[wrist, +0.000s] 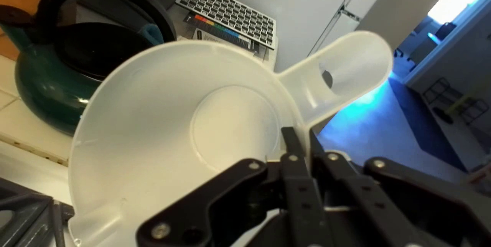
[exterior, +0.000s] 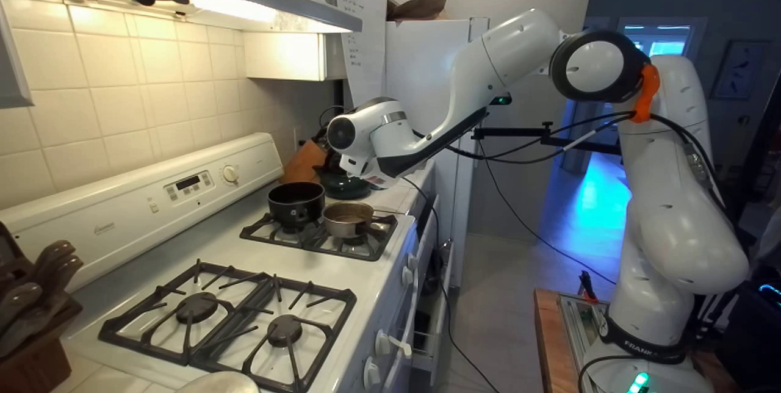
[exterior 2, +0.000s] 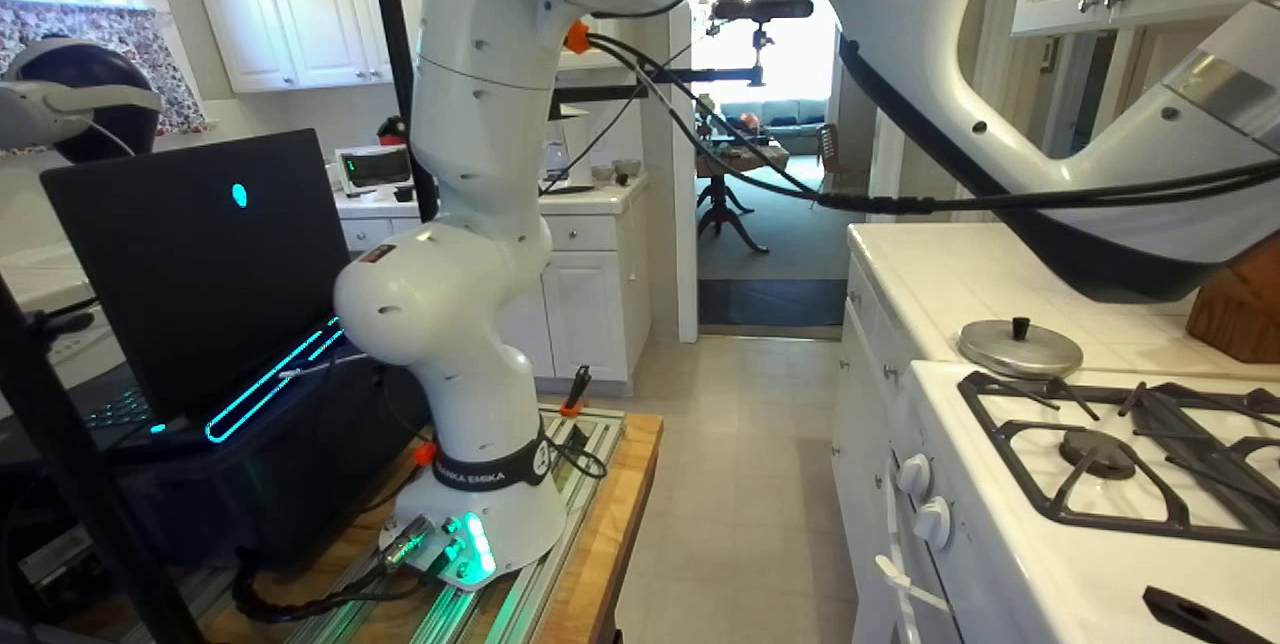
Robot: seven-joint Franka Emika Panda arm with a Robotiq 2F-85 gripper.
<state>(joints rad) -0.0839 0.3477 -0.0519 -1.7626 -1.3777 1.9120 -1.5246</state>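
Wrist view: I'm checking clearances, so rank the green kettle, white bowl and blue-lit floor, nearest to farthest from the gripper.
1. White bowl: rim held in the gripper.
2. Green kettle: left, behind the bowl.
3. Blue-lit floor: right, background.

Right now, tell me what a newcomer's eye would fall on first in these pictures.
The big white robot arm stands out, extending toward the stove in an exterior view. In the wrist view, a white plastic bowl dominates, pinched at its rim by the hand, a green kettle behind it at upper left. Beyond the arm, the floor glows vivid blue.
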